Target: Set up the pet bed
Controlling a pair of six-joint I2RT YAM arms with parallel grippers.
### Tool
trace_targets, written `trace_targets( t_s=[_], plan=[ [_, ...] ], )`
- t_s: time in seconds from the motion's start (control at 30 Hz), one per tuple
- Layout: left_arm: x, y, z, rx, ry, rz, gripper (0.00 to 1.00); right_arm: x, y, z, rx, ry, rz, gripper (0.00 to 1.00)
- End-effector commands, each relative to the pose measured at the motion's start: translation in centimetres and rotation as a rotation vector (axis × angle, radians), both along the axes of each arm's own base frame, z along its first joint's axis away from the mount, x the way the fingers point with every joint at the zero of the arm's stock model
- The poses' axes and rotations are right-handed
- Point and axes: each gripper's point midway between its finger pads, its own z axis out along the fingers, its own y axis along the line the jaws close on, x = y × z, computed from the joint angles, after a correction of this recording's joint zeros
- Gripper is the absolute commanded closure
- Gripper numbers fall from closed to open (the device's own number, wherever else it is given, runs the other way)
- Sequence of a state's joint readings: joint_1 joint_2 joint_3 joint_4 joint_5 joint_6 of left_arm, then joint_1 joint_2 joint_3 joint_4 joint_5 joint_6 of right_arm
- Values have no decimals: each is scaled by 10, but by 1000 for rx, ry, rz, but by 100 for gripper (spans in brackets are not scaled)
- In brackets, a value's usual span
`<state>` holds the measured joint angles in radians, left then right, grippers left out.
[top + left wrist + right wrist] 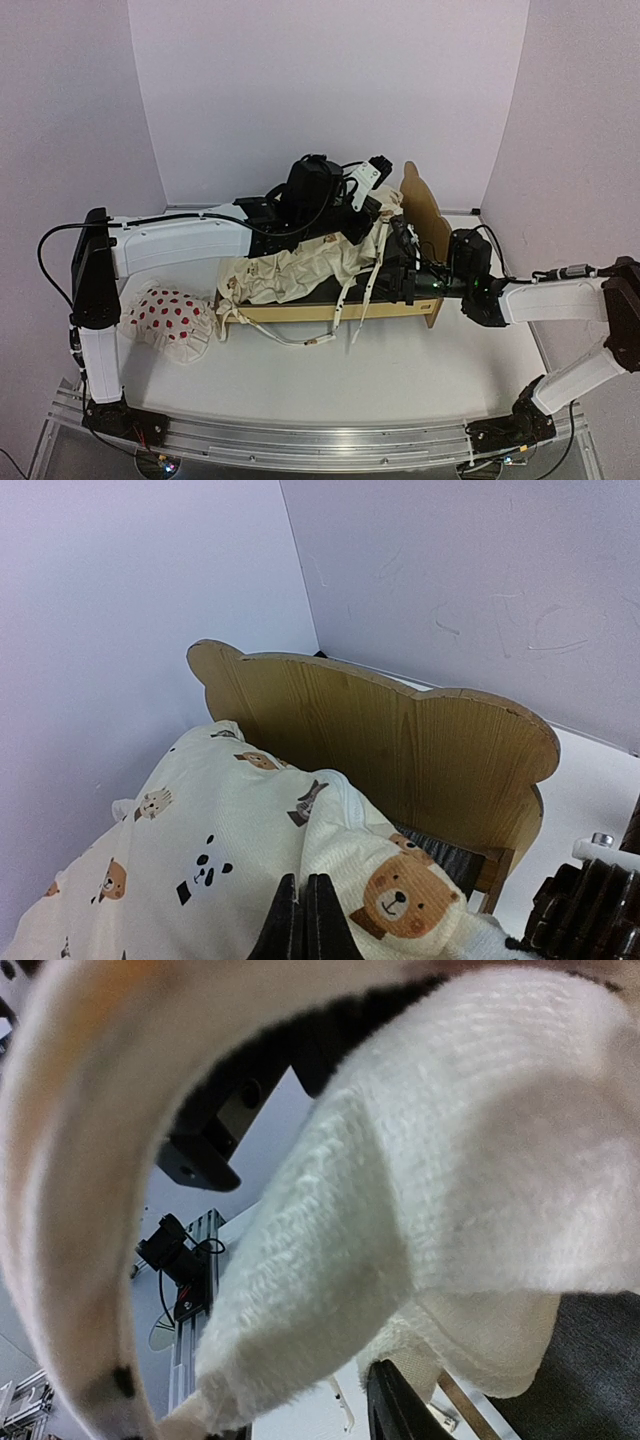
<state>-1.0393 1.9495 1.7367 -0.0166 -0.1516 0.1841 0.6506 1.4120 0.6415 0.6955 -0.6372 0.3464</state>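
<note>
Top external view: the pet bed is seen lying lengthwise at mid-desk, its bear-ear headboard turned to the robot's right. The base is largely covered by the animal-print quilt, which is rumpled, and loose ties are seen trailing over the near rail.

From the left wrist, the left gripper is shown with its fingers pressed together just before the headboard, a fold of quilt apparently pinched between them. The right gripper is placed at the near headboard-end corner of the bed. Its own view is smothered in cloth, but it is part open.

The step in hand is judged to be the spreading of the quilt over the base. It would best be done with both headboard-end corners drawn evenly and kept low, so that the frame is not dragged or tipped. The ties should be cleared inside the rail.

The red-dotted pillow is left on the desk beyond the foot of the bed, not yet placed.
</note>
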Motion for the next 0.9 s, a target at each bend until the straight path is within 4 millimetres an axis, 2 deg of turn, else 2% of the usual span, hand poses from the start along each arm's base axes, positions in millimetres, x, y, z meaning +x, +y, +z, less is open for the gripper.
trace_targets(
  t_s=[0.0,0.23,0.3,0.87],
  plan=[
    [1,14,58,-105,-59,30,100,-11,2,16,55,-17,54,56],
    [7,12,56,-104,-58,46,100,-25,-4,17,66,-4,83,48],
    [10,12,50,-83,-43,54,100,-29,-5,20,75,-4,93,46],
    [17,7,45,-82,-28,60,100,-47,-9,38,149,2,159,45]
  ],
)
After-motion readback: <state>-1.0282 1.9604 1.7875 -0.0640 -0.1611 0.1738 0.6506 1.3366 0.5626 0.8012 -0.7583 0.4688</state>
